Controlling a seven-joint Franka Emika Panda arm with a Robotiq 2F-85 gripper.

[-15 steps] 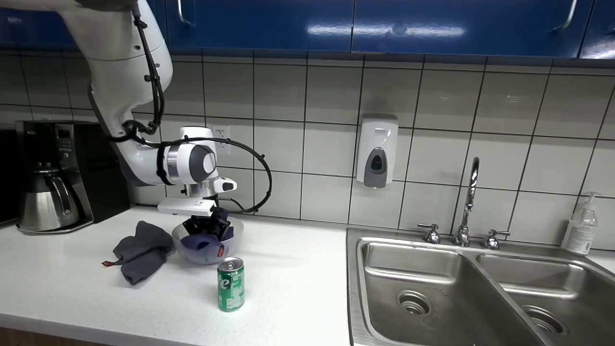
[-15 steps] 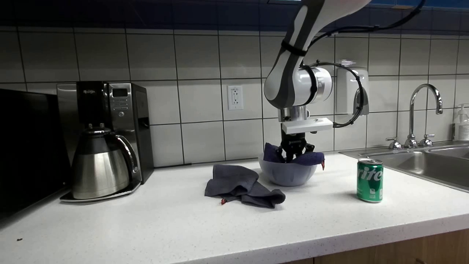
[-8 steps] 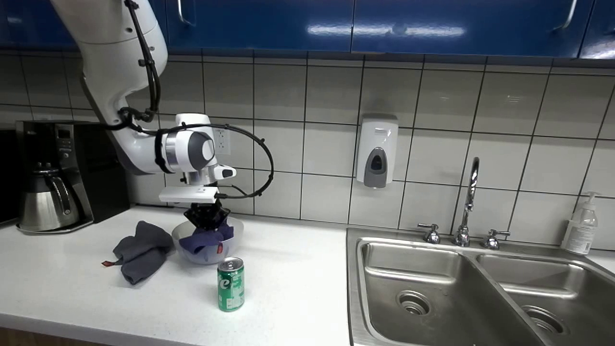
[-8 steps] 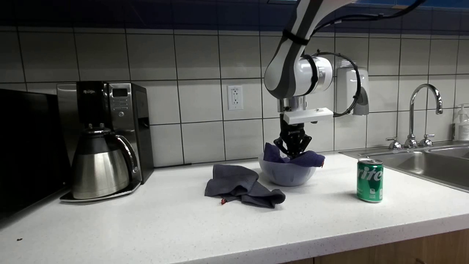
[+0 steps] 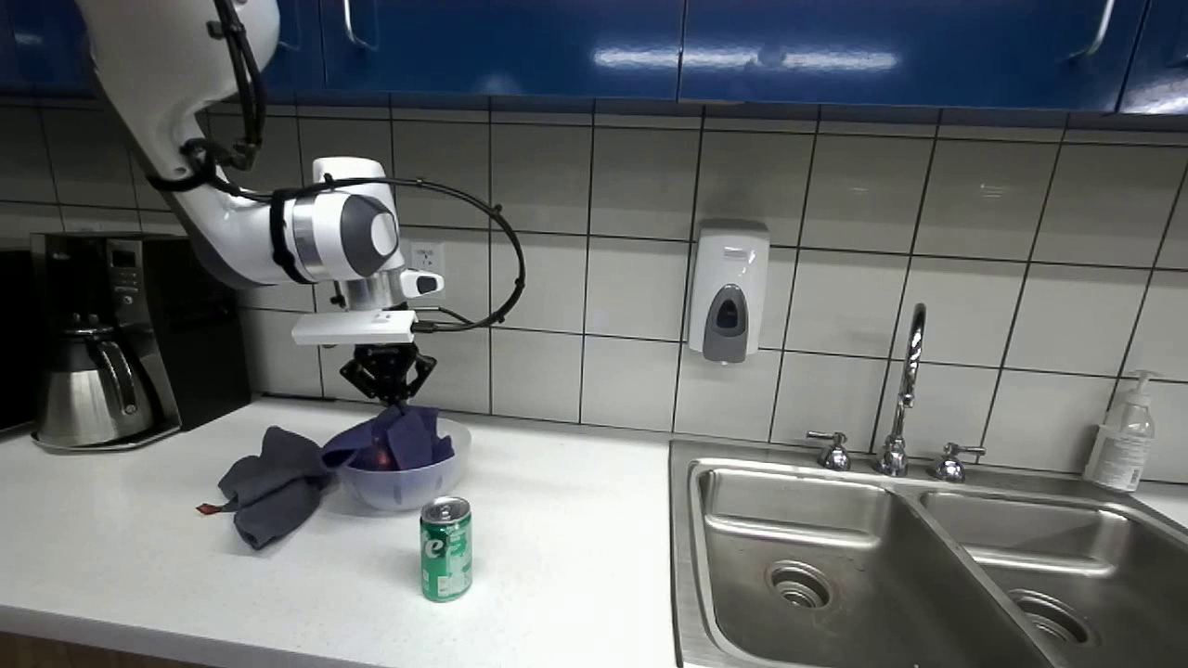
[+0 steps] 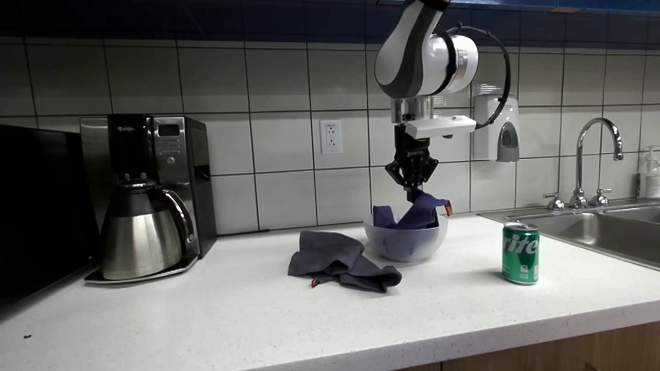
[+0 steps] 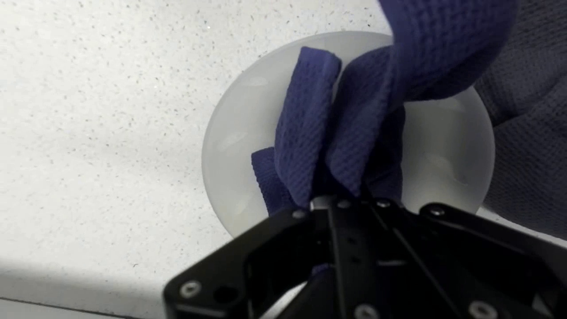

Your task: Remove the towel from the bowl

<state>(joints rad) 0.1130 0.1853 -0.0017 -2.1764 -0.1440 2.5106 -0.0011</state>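
Observation:
The purple-blue towel is bunched in the white translucent bowl, partly raised above the rim. It also shows in an exterior view, with a red tag at its raised end, over the bowl. My gripper is above the bowl, pointing down, its fingers shut on the towel's upper part. In the wrist view the gripper pinches the folds of the towel; part of it still lies inside the bowl. The fingertips are partly hidden by cloth.
A dark grey towel lies on the counter beside the bowl. A green can stands near the bowl. A coffee maker stands near the wall. A double sink and a wall soap dispenser are also there.
My gripper has closed and moved up from inside the bowl. The purple towel has been drawn upward with it. The bowl, grey towel and can have not moved.

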